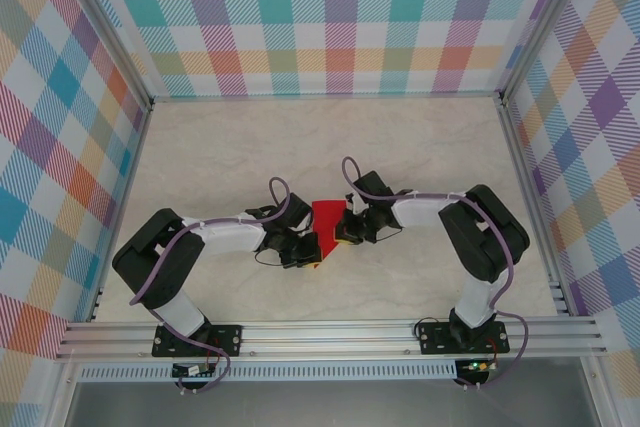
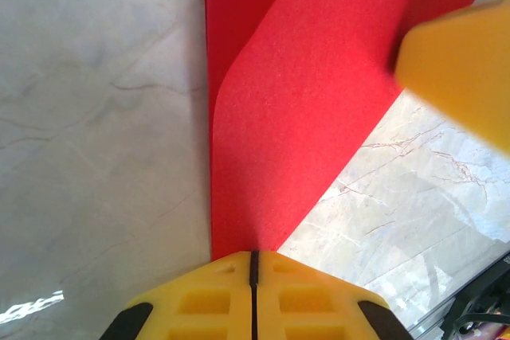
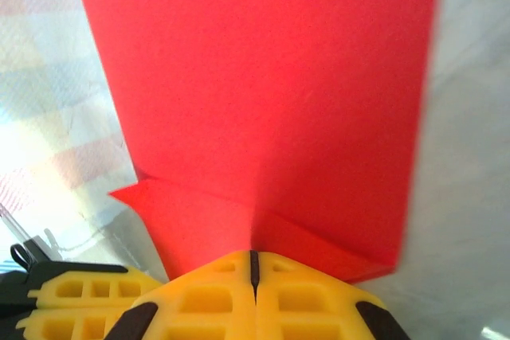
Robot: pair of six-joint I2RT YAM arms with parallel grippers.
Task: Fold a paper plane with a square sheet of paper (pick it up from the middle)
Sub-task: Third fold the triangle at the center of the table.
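Red folded sheet of paper (image 1: 327, 215) sits pinched in closed left jaws and right jaws.

The square sheet of paper (image 1: 327, 217) is showing its bright red face and is lying partly folded, one flap overlapping another layer along a soft curved crease, around the middle of the worktop (image 1: 420, 137), slightly toward its near edge

I read the square sheet of paper (image 2: 295, 117) as matt and finely grained, the table (image 2: 96, 157) as glossy marble-look, the left gripper (image 2: 253, 262) as smooth yellow plastic.
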